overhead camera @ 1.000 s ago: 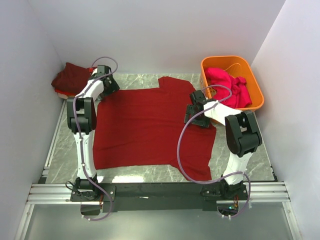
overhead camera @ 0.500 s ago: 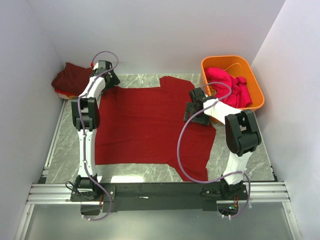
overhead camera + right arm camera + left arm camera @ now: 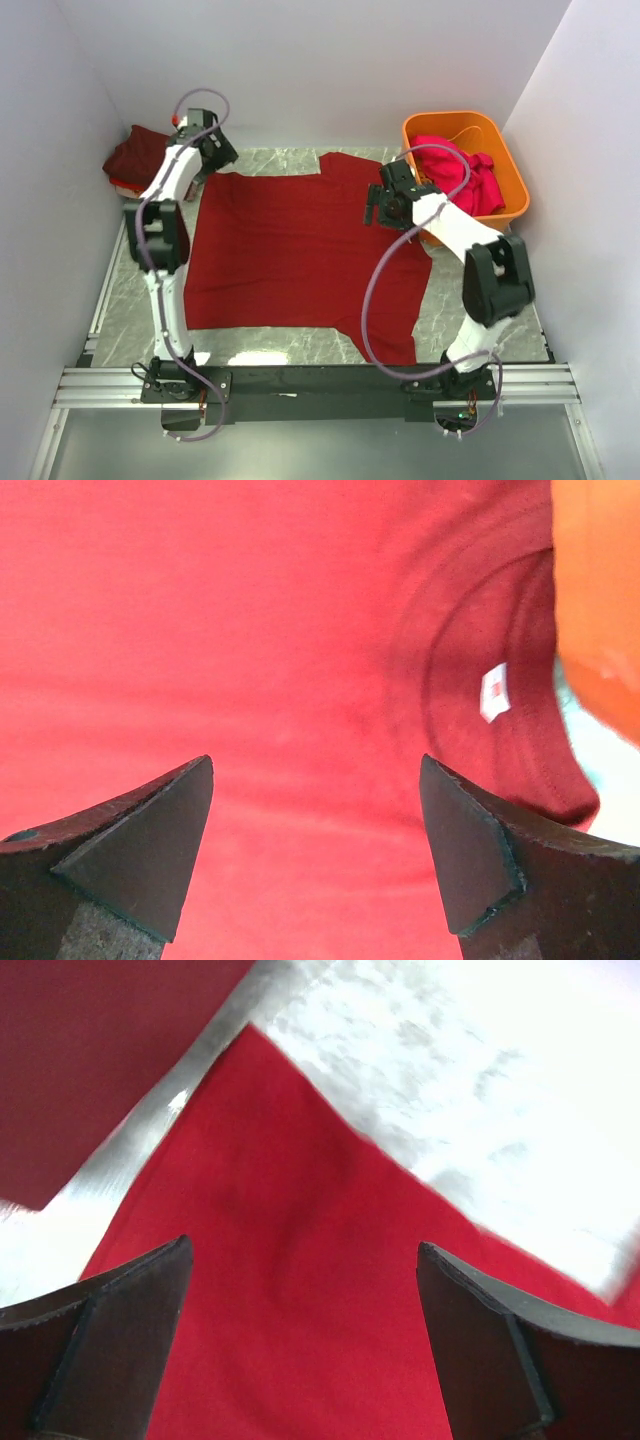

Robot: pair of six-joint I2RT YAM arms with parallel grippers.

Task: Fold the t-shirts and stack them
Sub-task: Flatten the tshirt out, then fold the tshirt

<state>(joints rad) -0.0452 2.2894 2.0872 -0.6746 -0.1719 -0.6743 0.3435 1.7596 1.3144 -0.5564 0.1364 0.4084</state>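
Note:
A dark red t-shirt point(image 3: 300, 250) lies spread flat on the table, its collar toward the right. My left gripper point(image 3: 210, 158) hovers open over the shirt's far left corner. In the left wrist view, red cloth point(image 3: 300, 1310) fills the gap between the fingers point(image 3: 110, 1330). My right gripper point(image 3: 380, 205) is open above the collar area. The right wrist view shows the collar with its white tag point(image 3: 494, 692) just beyond the fingertips point(image 3: 470, 840). A maroon t-shirt point(image 3: 135, 155) is folded at the far left. A magenta-pink t-shirt point(image 3: 460, 170) sits in the tub.
The orange plastic tub point(image 3: 510, 175) stands at the far right, close to my right arm; its rim point(image 3: 595, 580) shows in the right wrist view. White walls enclose the marble table point(image 3: 120, 310) on three sides. A metal rail point(image 3: 320, 385) runs along the near edge.
My left gripper has risen over the red shirt's far left corner. My right gripper has risen near the collar. The shirt's left edge now lies straighter.

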